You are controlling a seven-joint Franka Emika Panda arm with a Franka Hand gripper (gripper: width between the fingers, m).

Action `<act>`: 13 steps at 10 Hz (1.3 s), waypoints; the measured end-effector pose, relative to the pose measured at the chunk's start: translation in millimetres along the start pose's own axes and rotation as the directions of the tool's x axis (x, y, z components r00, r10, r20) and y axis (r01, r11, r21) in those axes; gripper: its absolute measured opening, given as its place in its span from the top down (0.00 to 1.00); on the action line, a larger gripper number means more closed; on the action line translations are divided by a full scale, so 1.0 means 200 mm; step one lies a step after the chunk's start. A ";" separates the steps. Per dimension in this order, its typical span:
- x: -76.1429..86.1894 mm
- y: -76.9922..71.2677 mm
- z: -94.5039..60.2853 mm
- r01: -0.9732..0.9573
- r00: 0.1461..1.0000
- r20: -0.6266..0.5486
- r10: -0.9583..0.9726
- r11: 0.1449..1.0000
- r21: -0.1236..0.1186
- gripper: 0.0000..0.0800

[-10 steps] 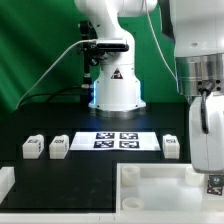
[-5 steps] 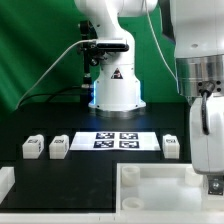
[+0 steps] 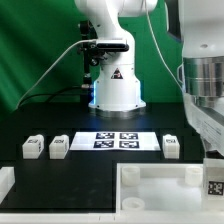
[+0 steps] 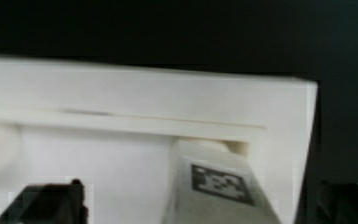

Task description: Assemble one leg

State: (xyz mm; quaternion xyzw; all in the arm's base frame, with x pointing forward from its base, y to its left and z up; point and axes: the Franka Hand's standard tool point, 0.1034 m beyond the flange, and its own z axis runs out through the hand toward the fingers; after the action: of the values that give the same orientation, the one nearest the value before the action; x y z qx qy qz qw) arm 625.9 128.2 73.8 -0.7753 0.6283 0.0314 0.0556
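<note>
A white leg (image 3: 214, 186) with a black-and-white tag stands at the right end of the large white rimmed panel (image 3: 150, 185). My gripper (image 3: 210, 150) hangs just above it. In the wrist view the leg (image 4: 220, 183) stands in the panel's corner (image 4: 140, 100), between my dark fingertips (image 4: 51, 205). The gripper (image 4: 194, 208) is open: bare panel shows between one finger and the leg. Three more legs lie on the black table, two at the exterior view's left (image 3: 32, 147) (image 3: 59, 146) and one at its right (image 3: 171, 146).
The marker board (image 3: 116, 139) lies on the table behind the panel, in front of the robot base (image 3: 115, 90). Another white part (image 3: 5, 182) sits at the exterior view's lower left edge. The panel's raised rim runs close around the standing leg.
The gripper has stayed at the exterior view's right. The tagged leg stays in the same place on the panel and shows more fully below the fingers.
</note>
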 end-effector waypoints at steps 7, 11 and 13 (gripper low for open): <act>0.06 -0.04 -0.02 0.801 0.593 -0.043 -0.804 0.595 -0.066 0.19; 0.07 -0.05 -0.01 0.771 0.632 -0.058 -0.773 0.635 -0.058 0.30; 0.08 -0.05 -0.02 0.629 0.773 -0.068 -0.630 0.776 -0.046 0.63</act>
State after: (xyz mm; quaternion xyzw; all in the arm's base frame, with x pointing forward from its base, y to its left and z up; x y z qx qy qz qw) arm 638.8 113.9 75.5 -0.9419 0.3343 -0.0135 0.0301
